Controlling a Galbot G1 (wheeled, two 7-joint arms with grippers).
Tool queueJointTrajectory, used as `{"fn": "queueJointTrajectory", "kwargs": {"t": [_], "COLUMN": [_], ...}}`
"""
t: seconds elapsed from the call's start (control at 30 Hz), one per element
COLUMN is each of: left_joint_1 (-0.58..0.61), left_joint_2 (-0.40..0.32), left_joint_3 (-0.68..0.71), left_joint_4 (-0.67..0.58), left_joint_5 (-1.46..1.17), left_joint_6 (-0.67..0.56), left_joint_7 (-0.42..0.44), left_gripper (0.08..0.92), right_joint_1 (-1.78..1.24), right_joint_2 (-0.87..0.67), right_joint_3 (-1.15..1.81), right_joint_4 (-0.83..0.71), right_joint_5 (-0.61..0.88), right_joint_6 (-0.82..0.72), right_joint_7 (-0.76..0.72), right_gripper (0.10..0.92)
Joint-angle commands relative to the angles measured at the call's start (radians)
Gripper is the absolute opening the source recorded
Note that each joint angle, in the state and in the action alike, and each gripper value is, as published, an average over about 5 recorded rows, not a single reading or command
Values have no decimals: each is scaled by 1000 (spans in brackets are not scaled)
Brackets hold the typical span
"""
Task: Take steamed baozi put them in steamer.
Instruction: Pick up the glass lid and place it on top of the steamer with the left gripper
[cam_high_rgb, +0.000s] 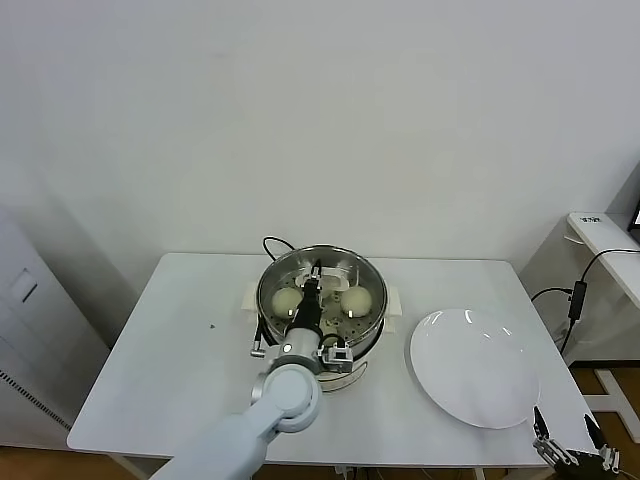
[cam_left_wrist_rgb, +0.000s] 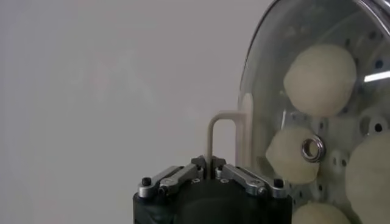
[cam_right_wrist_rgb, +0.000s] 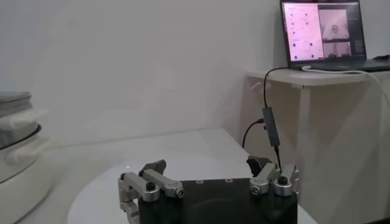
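Observation:
The steel steamer (cam_high_rgb: 374, 322) stands on its white pot base at the table's middle. The round glass lid (cam_high_rgb: 335, 272) lies over it. Two cream-white baozi (cam_high_rgb: 287, 300) (cam_high_rgb: 355, 300) show through the glass in the head view. The left wrist view shows several baozi (cam_left_wrist_rgb: 320, 79) under the lid (cam_left_wrist_rgb: 268, 73). My left gripper (cam_high_rgb: 313, 285) reaches over the steamer and is shut on the lid's cream handle (cam_left_wrist_rgb: 220, 128), with the jaws closed around its thin bar (cam_left_wrist_rgb: 210, 163). My right gripper (cam_high_rgb: 570, 445) is open and empty, low at the table's front right, beside the plate.
A flat white plate (cam_high_rgb: 472, 365) lies right of the steamer and also shows in the right wrist view (cam_right_wrist_rgb: 152, 176). A black cord (cam_high_rgb: 275, 243) runs behind the pot. A side table with a laptop (cam_right_wrist_rgb: 320, 30) and hanging cable (cam_right_wrist_rgb: 270, 125) stands to the right.

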Motion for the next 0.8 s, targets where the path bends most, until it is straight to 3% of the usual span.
{"fn": "queueJointTrajectory", "kwargs": {"t": [0.03,0.33,0.8], "left_joint_1": [-4,27,125], "left_joint_2": [7,13,96], "left_joint_3": [-2,0,-57], "left_joint_4": [20,-26,-257], "left_joint_5": [-3,-54,-274], "left_joint_6": [29,46,29], "left_joint_7": [1,-21,-80], "left_gripper": [120,142,531], "right_joint_1": [-5,-3,11], "right_joint_2": [3,1,-11], "right_joint_3": [2,2,-5], "right_joint_4": [4,7,-9], "right_joint_5": [2,11,7], "right_joint_6": [9,14,21], "right_joint_7": [-3,-4,-12], "right_gripper": [823,823,823]}}
